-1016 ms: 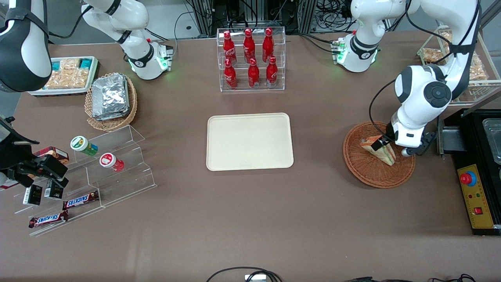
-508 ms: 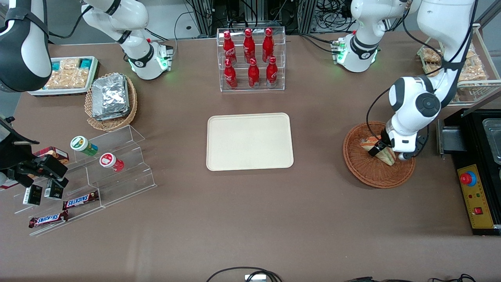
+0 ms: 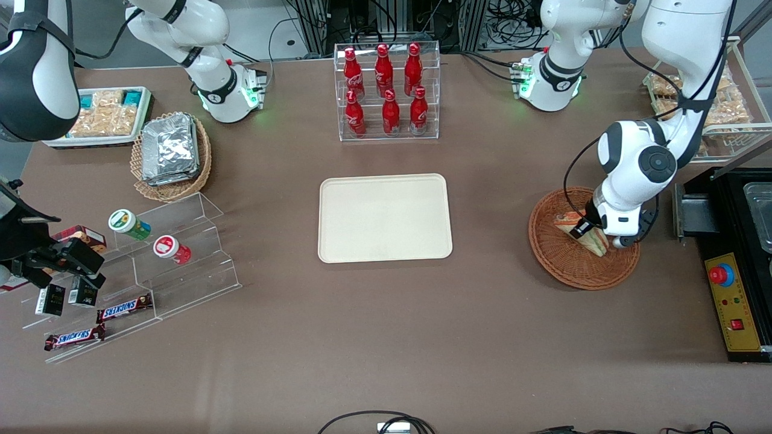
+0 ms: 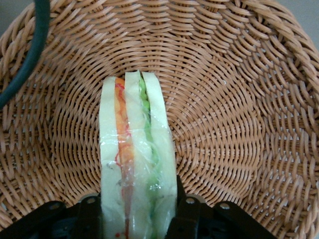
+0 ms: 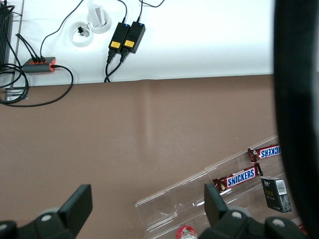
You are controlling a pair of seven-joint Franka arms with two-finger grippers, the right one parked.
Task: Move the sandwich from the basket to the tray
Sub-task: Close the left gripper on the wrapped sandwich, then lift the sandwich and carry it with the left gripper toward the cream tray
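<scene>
Wicker is surrounding my tool (image 4: 134, 219), which I'm holding low in the basket (image 3: 570, 265) with its fingers (image 4: 180, 209) clamped on the sandwich (image 4: 135, 164). Nothing is lifting yet, I judge; the carry to the bare tray (image 3: 385, 218), well apart, is remaining.

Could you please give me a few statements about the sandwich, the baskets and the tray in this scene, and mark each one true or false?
1. The sandwich lies in the reddish-brown basket. True.
2. The cream tray already holds a sandwich. False: nothing lies on it.
3. The gripper has a finger on each side of the sandwich. True: it is down in the basket with its fingers against the bread.
4. The tan oval basket holds red bottles. False: it holds silver foil packets; the red bottles stand in a clear rack.
</scene>
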